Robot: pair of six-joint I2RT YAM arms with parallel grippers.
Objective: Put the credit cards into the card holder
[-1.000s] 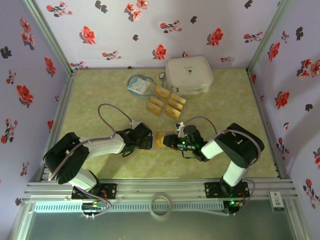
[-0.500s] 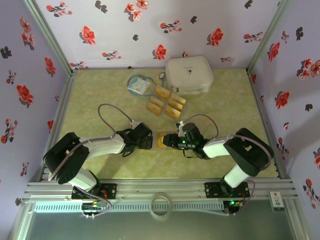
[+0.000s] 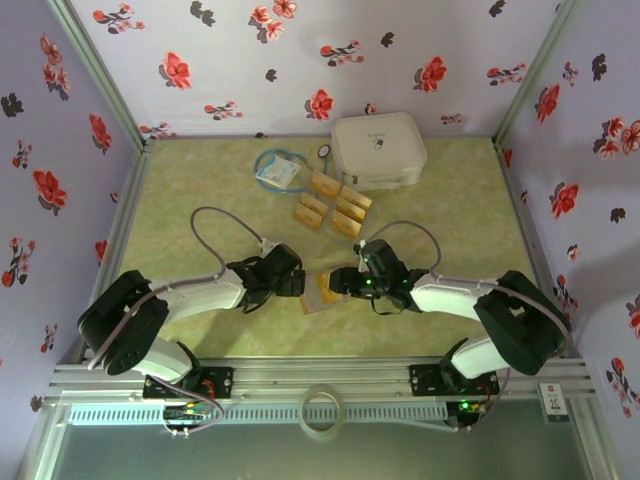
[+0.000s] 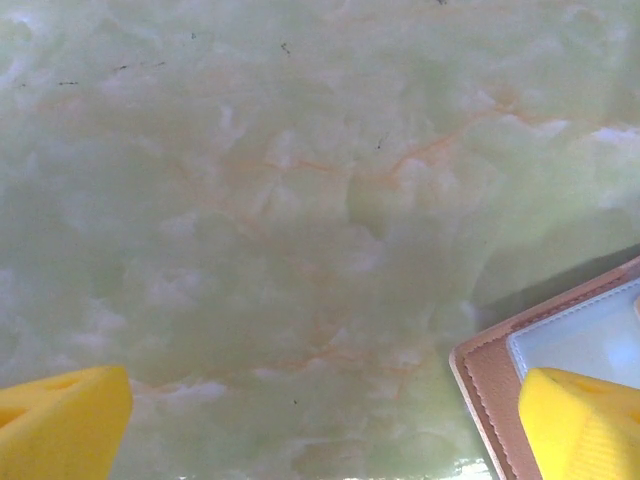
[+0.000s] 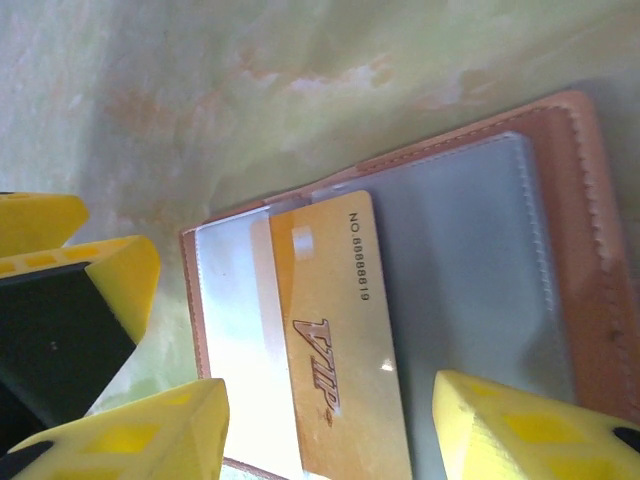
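**Right end effector** (image 5: 328, 388): the jaws stand apart, one yellow finger on each side of a credit card (image 5: 335, 340). A gap shows along both long edges, so nothing is clamped. The card lies printed side up on the grey-blue inner face of the open card holder (image 5: 590, 190). Whether its leading end sits under the clear sleeve cannot be determined.

**Left end effector** (image 4: 320, 425): the jaws are fully apart and hold nothing. One finger sits over a corner of the holder; contact cannot be confirmed.

**Location:** in the top view the holder lies open on the desk (image 3: 200, 200) between the two end effectors, near the arm bases. The other credit cards (image 3: 333, 205) lie flat in a loose cluster further back, just beside the white case (image 3: 378, 150).

**Handling, as judged:**
- Each card is light, thin, stiff and glossy.
- A card lying flat offers little edge. Grip across the two long edges near mid-length, and expect slip under a light pinch.
- The holder is light, soft and hinged, so it is likely to slide or fold when a card is pushed in.
- Pin one leaf at a corner, clear of the sleeve mouth.
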